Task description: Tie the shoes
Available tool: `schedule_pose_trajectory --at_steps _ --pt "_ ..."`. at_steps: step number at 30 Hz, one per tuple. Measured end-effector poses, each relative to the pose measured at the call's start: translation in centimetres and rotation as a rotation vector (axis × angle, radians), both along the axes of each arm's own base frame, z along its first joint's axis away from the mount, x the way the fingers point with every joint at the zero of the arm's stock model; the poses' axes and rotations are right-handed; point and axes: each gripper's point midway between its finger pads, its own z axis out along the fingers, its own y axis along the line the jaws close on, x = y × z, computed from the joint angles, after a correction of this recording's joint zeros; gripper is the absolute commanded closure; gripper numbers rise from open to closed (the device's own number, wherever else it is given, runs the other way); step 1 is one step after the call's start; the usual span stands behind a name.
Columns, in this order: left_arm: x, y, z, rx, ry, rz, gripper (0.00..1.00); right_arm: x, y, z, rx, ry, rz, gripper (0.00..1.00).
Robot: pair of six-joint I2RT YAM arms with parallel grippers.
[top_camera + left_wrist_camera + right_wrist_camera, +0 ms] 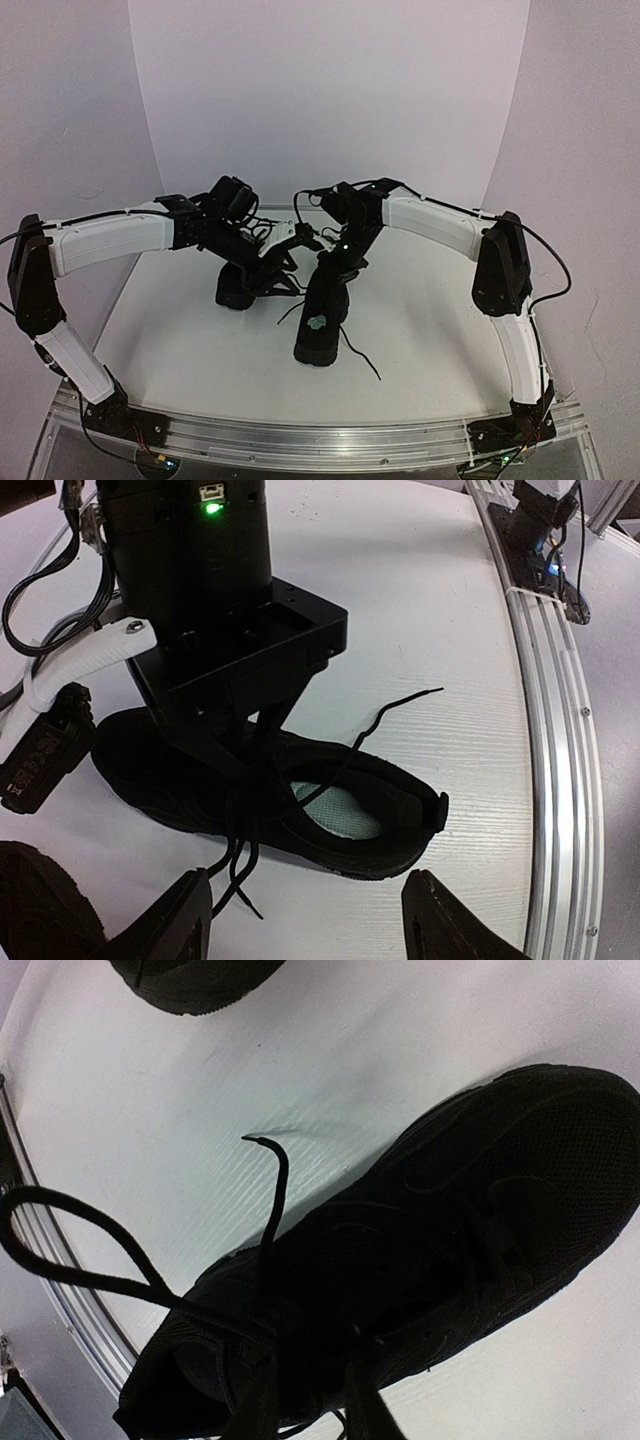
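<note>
The white table (200, 340) fills the lower half of the overhead view, with both arms bent in over its centre. The pale-lined shoe (318, 335) lies at mid-frame. The second shoe (235, 290) sits just to its left under the left arm.

The left gripper (308, 895) hangs wide and empty at the bottom of its view. The right gripper (255, 745) is down on the laces over the tongue with its jaws narrow. Whether they pinch a lace I cannot tell.

A lace loop (70, 1240) trails at left. If the pinch is poor, the thin lace could slip out. A hard pull may drag the light shoe, and the two wrists are close enough to collide.
</note>
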Motion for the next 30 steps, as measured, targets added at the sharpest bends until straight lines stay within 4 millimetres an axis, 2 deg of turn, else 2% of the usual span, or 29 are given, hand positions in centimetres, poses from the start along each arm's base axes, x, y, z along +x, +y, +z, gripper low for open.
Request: schedule_pose_trajectory --at_steps 3,6,13,19,24,30 --pt "-0.3 -0.2 0.0 0.005 -0.02 -0.021 0.44 0.0 0.0 0.0 -0.002 0.0 0.0 1.0" --pt "-0.6 -0.5 -0.1 0.014 -0.049 -0.041 0.5 0.0 0.0 0.0 -0.003 0.004 -0.007 1.0" --pt "-0.9 -1.1 0.1 0.01 -0.094 -0.073 0.57 -0.1 -0.3 0.1 0.007 0.016 -0.06 1.0" --pt "-1.3 -1.7 0.1 0.013 -0.141 -0.1 0.68 -0.1 -1.3 1.4 0.053 0.037 -0.126 1.0" --pt "-1.7 -2.4 -0.1 0.026 -0.194 -0.131 0.72 0.2 -1.8 2.2 0.106 0.053 -0.162 1.0" --pt "-1.8 -3.0 -2.2 0.078 -0.225 -0.171 0.73 -0.1 -1.7 1.1 0.125 0.091 -0.179 1.0"
